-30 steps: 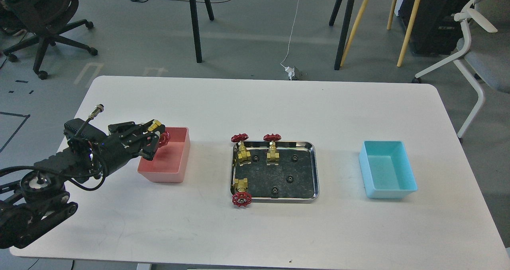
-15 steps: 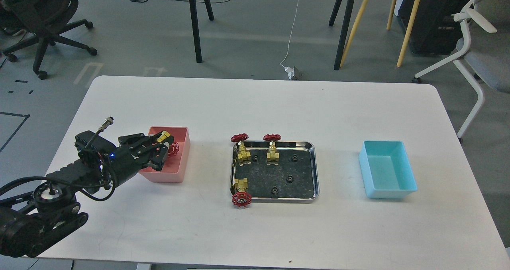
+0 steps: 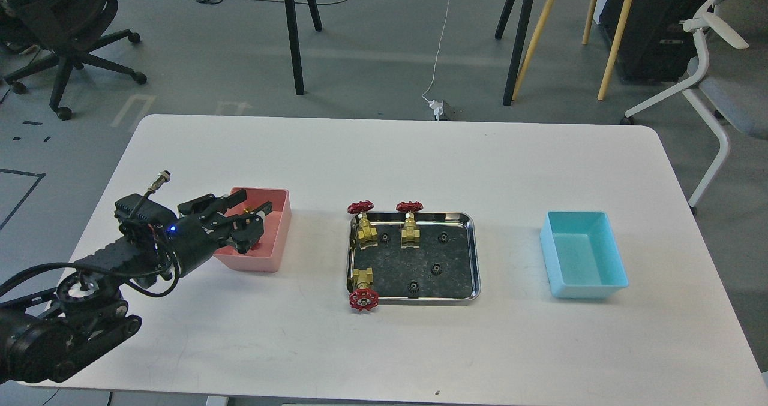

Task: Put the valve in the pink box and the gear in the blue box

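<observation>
Our left gripper hangs over the pink box, its fingers apart. A sliver of brass between them, low inside the box, is probably the valve; whether it lies free of the fingers or rests against them we cannot tell. We judge the step in hand to be the release of a valve into the pink box. Three more valves stand or lie at the left of the steel tray, with black gears scattered on its dark floor. The blue box sits well apart on the right, nothing visible inside. Our right arm is out of view. The next move calls for lifting clear of the box walls, then crossing to the tray.
</observation>
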Controlling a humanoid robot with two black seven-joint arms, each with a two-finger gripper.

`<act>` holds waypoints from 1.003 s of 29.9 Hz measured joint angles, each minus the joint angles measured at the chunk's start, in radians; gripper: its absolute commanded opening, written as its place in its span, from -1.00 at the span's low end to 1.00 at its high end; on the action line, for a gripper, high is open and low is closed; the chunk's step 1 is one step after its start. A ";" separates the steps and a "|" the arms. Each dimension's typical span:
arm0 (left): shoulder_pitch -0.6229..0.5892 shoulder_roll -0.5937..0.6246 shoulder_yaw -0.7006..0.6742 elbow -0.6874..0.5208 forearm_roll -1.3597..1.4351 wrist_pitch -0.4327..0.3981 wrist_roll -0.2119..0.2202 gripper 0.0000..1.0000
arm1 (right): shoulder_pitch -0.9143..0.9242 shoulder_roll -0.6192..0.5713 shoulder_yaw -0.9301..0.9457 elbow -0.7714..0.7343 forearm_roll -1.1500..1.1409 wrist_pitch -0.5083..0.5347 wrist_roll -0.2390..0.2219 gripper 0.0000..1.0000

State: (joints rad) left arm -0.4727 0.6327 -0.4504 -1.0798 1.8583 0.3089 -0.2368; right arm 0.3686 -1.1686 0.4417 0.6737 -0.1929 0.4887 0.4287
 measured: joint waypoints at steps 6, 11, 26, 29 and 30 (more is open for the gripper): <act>-0.145 0.006 -0.133 0.003 -0.252 -0.069 -0.035 0.99 | 0.103 0.001 0.004 0.023 -0.001 0.000 0.001 0.95; -0.327 0.072 -0.193 0.021 -0.674 -0.283 -0.018 0.99 | 0.228 0.002 -0.005 0.118 -0.096 0.000 0.001 0.92; -0.583 0.152 -0.206 0.155 -1.047 -0.438 0.041 0.99 | 0.570 0.245 -0.039 0.559 -1.090 0.000 -0.024 0.94; -0.588 0.161 -0.233 0.156 -1.063 -0.439 0.041 0.99 | 0.583 0.320 -0.077 0.629 -1.252 0.000 -0.032 0.94; -0.590 0.162 -0.243 0.156 -1.076 -0.440 0.043 0.99 | 0.594 0.348 -0.096 0.638 -1.290 0.000 -0.033 0.94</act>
State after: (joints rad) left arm -1.0627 0.7942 -0.6932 -0.9233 0.7827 -0.1311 -0.1943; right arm 0.9623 -0.8204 0.3454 1.3120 -1.4827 0.4889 0.3952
